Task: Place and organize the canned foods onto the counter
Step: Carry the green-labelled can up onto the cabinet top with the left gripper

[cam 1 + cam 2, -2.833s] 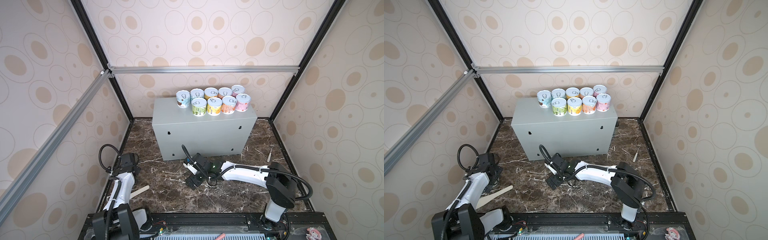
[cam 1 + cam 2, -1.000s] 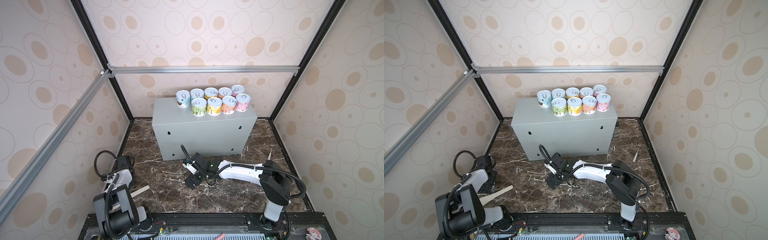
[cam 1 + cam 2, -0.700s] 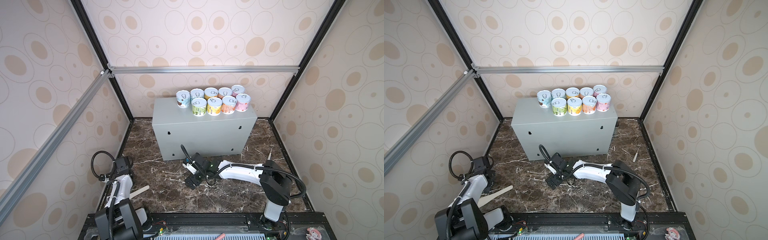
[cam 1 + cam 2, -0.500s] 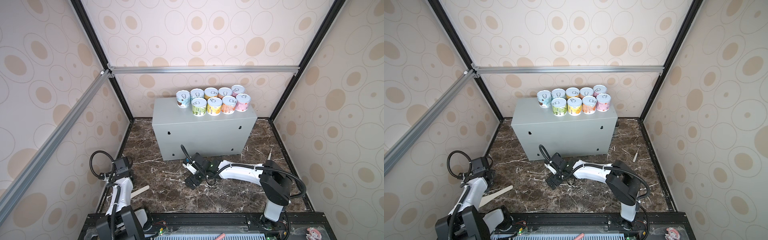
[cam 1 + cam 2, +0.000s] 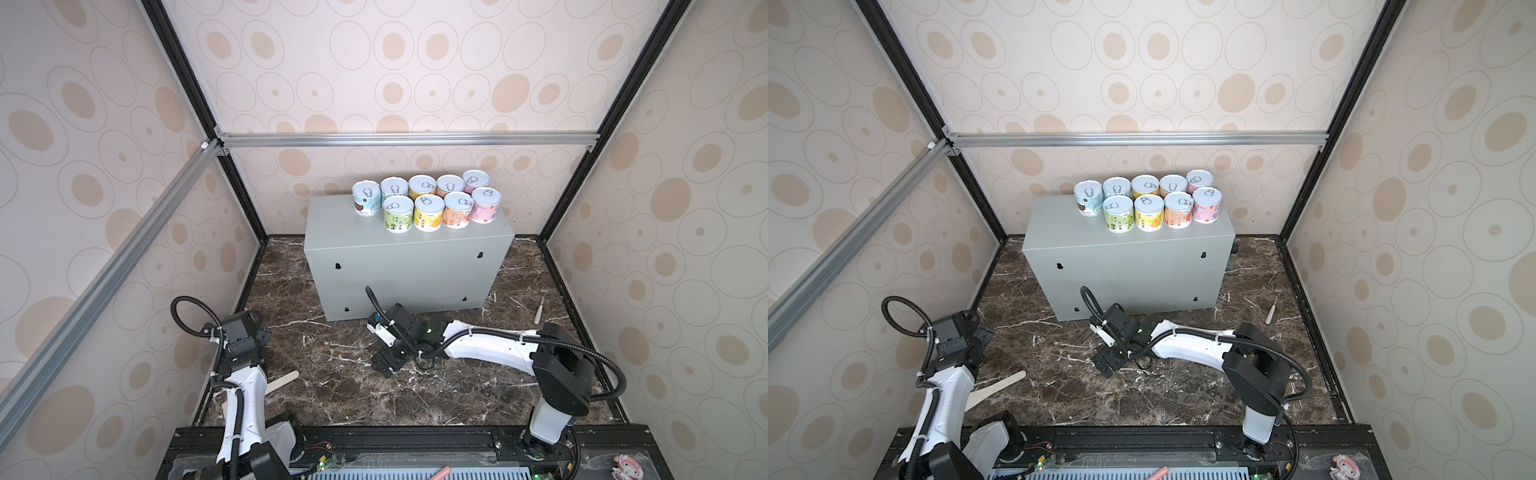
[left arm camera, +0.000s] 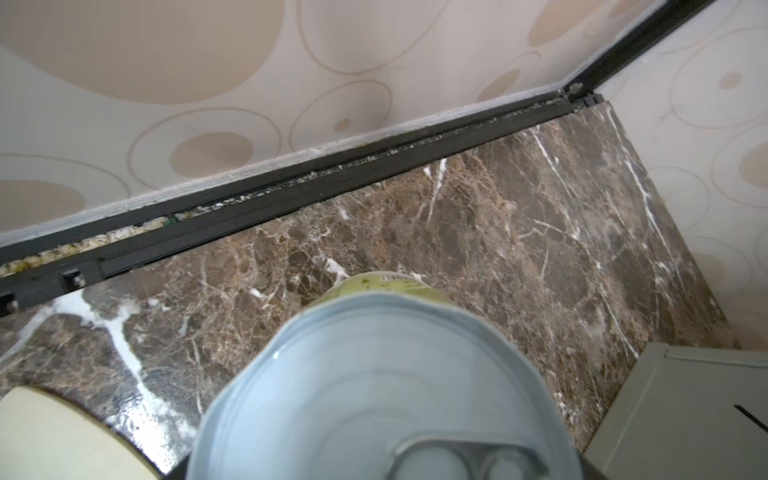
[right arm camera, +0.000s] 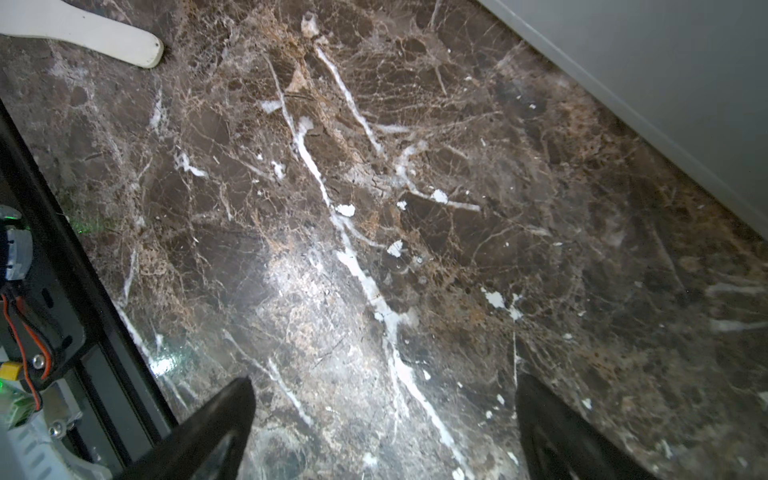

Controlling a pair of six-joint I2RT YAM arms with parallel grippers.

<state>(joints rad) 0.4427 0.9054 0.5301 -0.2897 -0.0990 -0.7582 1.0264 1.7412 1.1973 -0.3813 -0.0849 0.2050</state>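
Left arm is swinging round since the earlier frames, and the left gripper (image 5: 252,332) is now sitting nearer the left wall, at 8 o'clock on the floor (image 5: 340,399). Right arm and the cans (image 5: 428,201) are staying put.

Left gripper is clamping a green can (image 6: 386,395), seen only in the left wrist view. Its silver lid with pull tab is facing the lens, blurred, with a strip of yellow-green label showing behind. The jaws themselves are hidden by it. Label print is too small to read.

Right gripper (image 7: 382,436) is hanging wide apart and empty just above the floor, fingers (image 7: 208,432) dark. It is sitting at 6 o'clock of the counter (image 5: 407,270), with its arm stretching across the floor in front.

Counter, a grey box with keyhole holes, is standing at 12 o'clock by the back wall. Nine cans are standing upright on its top toward 1 o'clock, packed close in two rows. Five are sitting behind; the four in front are running green, yellow, orange, pink. Their writing is not legible.

Spatula (image 5: 282,380) is lying flat at 7 o'clock beside the left arm. Fork (image 5: 539,309) is lying at 3 o'clock near the right wall.
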